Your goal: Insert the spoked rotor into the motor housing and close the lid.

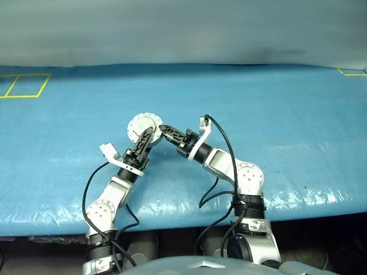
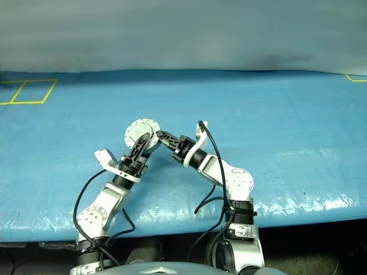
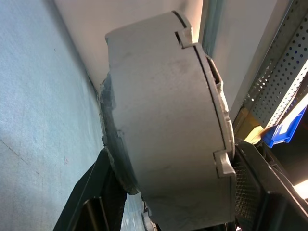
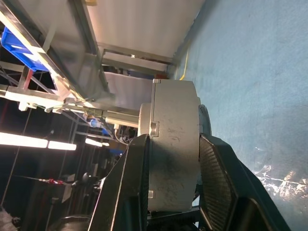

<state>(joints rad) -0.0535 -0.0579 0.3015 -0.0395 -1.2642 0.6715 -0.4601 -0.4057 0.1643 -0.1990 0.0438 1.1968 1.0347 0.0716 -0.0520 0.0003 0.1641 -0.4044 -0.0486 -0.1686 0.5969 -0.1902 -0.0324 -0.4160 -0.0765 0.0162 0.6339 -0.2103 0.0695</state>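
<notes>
My left gripper and right gripper meet at the motor housing, raised above the blue table cover. Its round pale face tilts toward the camera. My left fingers overlap its lower edge; my right fingertips reach its right rim.

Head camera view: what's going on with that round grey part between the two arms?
Both grippers meet at the motor housing, held up flat above the blue table. The right gripper clamps its grey wall between its two fingers. The left gripper has a finger on each side of it too. The lid sits shut against the housing's rim, so the rotor cannot be seen.
</notes>
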